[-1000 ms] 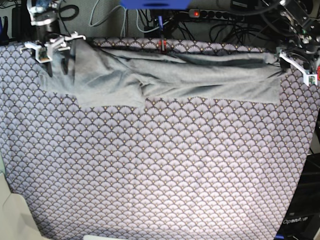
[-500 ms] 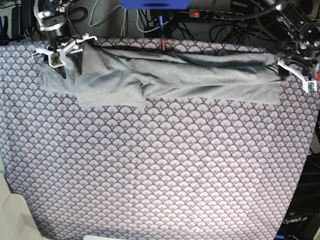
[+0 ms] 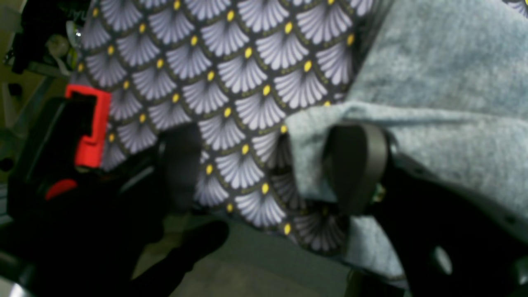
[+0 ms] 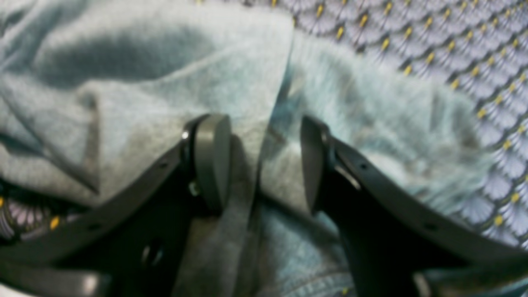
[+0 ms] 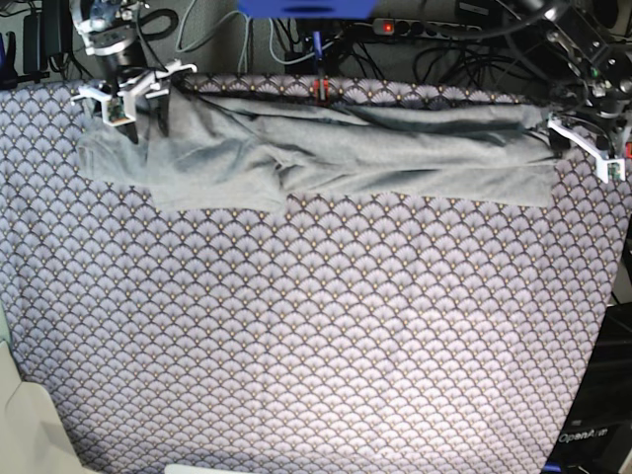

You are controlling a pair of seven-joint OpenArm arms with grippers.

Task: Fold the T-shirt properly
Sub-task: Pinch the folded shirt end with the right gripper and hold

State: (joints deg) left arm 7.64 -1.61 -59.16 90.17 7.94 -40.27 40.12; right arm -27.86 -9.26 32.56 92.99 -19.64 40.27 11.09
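Note:
The light grey T-shirt [image 5: 395, 148] lies bunched in a long strip along the far edge of the purple patterned tablecloth [image 5: 316, 326]. My right gripper [image 5: 146, 120] hangs over its left end. In the right wrist view that gripper [image 4: 262, 161] is open, and a raised fold of the T-shirt [image 4: 144, 82] runs between its fingers. My left gripper [image 5: 581, 143] is at the shirt's right end. In the left wrist view it [image 3: 268, 169] stands open: one finger is over the T-shirt [image 3: 433, 82] corner, the other over the tablecloth [image 3: 231, 74].
Behind the far edge are a power strip [image 5: 395, 27], cables and a blue part [image 5: 306, 8]. A red clamp [image 5: 318, 89] sits at the far edge. A red and black part [image 3: 88, 123] shows beside the table's corner, where the cloth drops off.
My right gripper has moved to the right along the far edge, further over the shirt's left end. My left gripper has hardly moved. The shirt lies as before.

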